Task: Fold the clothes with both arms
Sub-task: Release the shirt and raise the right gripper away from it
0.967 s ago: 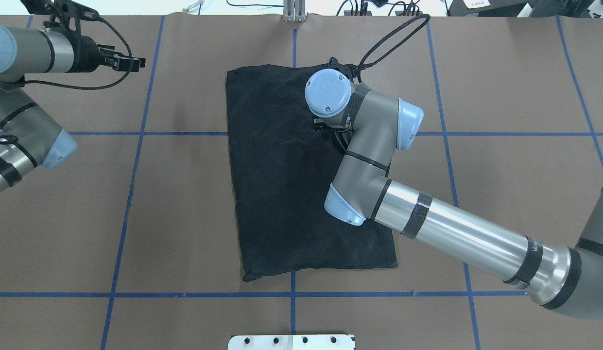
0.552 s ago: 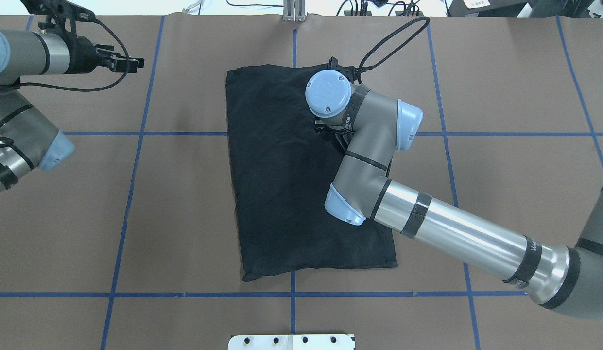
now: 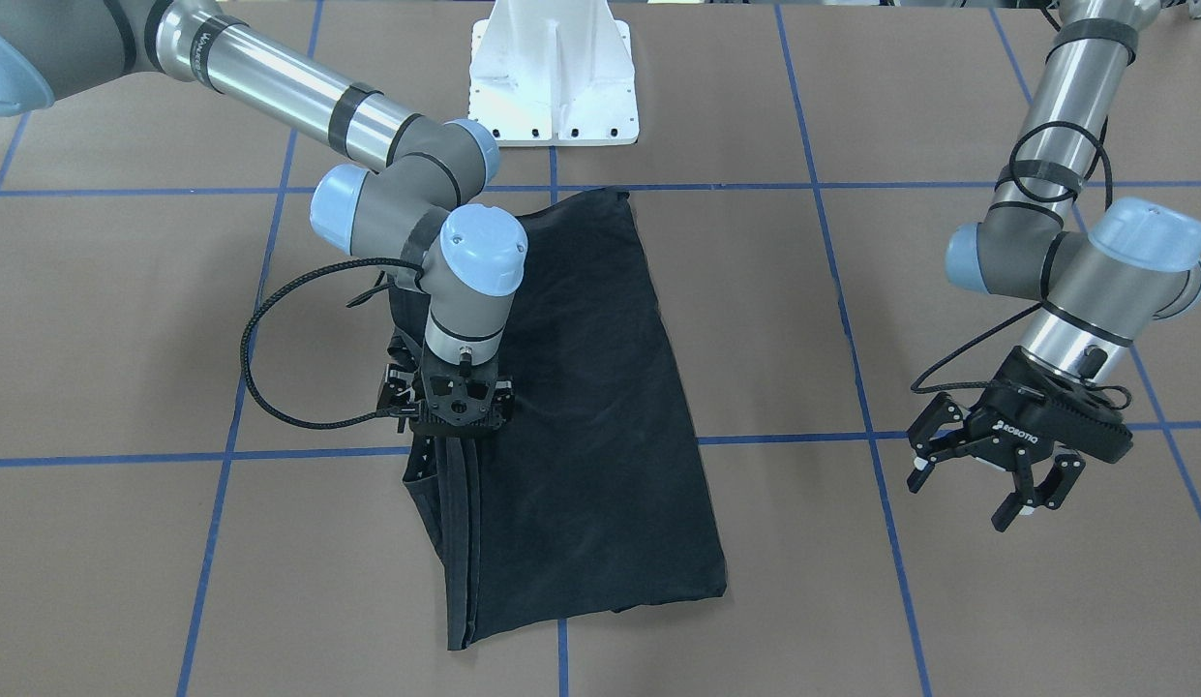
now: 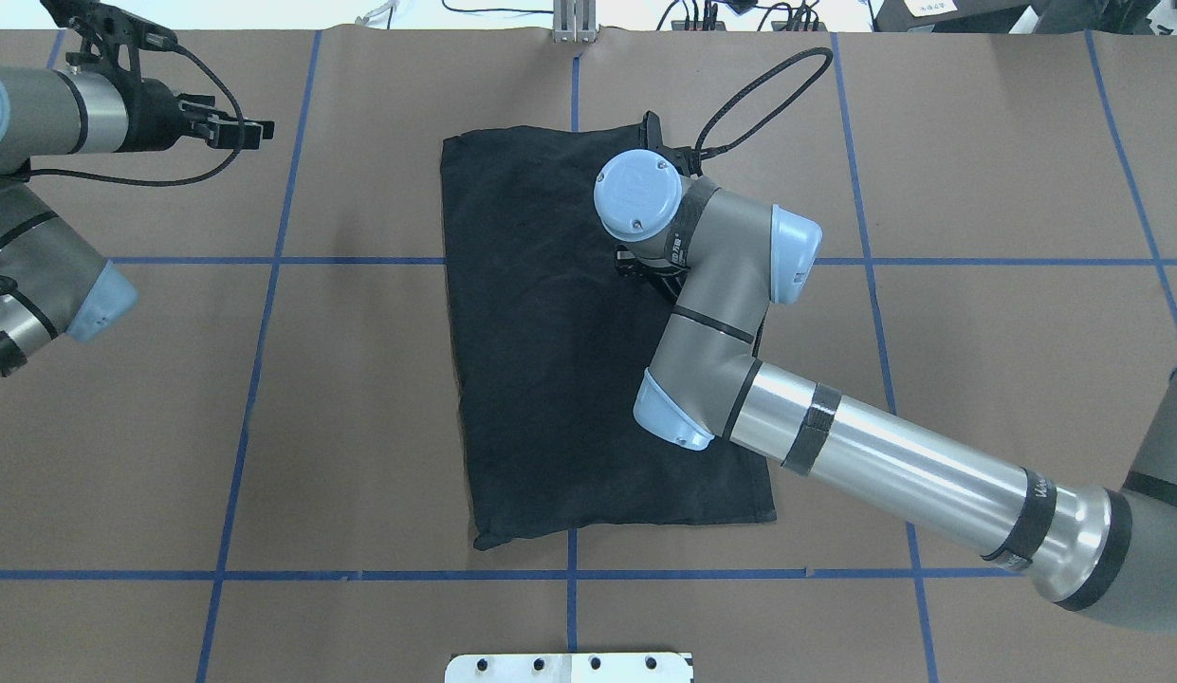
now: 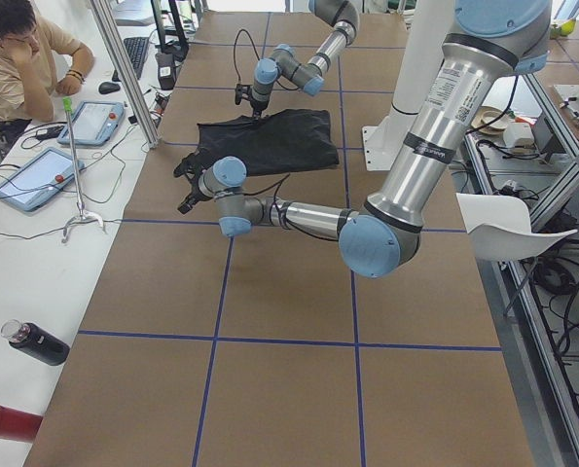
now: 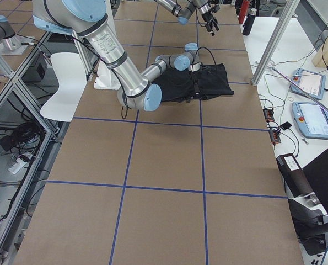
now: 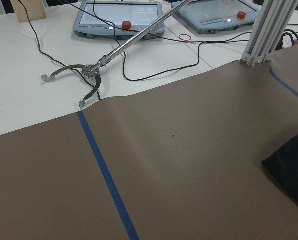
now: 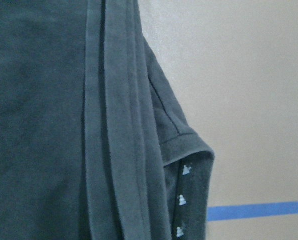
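The black T-shirt [image 4: 550,379] lies folded into a long, soft, matte rectangle in the middle of the table [image 4: 977,190]. Its long sides run from near to far, and only plain black cloth shows. Along its right edge the layers stack into narrow parallel ridges. The right wrist view shows those stitched hems close up, with a sleeve hem poking out sideways and a row of tiny pale marks [image 8: 181,200] on one seam.

The right gripper [image 3: 450,411] points straight down on that right edge, toward the shirt's far half. Its black fingers nearly merge with the dark cloth and the overhead view hides them under the wrist, but they are open.

The left gripper [image 3: 963,499] hangs well apart to the left of the shirt, over bare table, with its fingers spread and holding nothing. Its wrist view catches only a black corner of the shirt at the picture's edge.

The table is covered in brown paper, slightly rippled and marked into squares by blue tape [image 4: 256,379]. The white pedestal base [image 3: 554,73] stands at the near edge.
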Robot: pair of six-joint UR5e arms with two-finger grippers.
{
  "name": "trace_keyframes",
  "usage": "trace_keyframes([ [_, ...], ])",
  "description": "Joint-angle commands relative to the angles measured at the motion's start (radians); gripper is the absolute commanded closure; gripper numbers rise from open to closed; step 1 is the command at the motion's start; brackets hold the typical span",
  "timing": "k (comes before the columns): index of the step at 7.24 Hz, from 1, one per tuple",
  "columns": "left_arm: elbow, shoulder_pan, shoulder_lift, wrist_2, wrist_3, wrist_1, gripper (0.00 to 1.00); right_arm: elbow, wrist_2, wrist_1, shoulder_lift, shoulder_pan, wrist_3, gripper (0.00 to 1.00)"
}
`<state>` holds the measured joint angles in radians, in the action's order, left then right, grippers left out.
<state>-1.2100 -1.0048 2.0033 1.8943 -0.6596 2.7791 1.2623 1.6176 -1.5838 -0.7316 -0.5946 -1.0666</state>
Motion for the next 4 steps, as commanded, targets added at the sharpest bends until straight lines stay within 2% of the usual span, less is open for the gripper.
trace_keyframes([
  [1,0.000,0.000,0.000,0.000,-0.002,-0.003,0.00,0.025,-0.002,-0.042,-0.034,-0.025,0.081,0.00],
  [4,0.004,0.000,-0.001,0.023,-0.002,-0.009,0.00,0.195,0.001,-0.050,-0.208,-0.103,0.215,0.00],
])
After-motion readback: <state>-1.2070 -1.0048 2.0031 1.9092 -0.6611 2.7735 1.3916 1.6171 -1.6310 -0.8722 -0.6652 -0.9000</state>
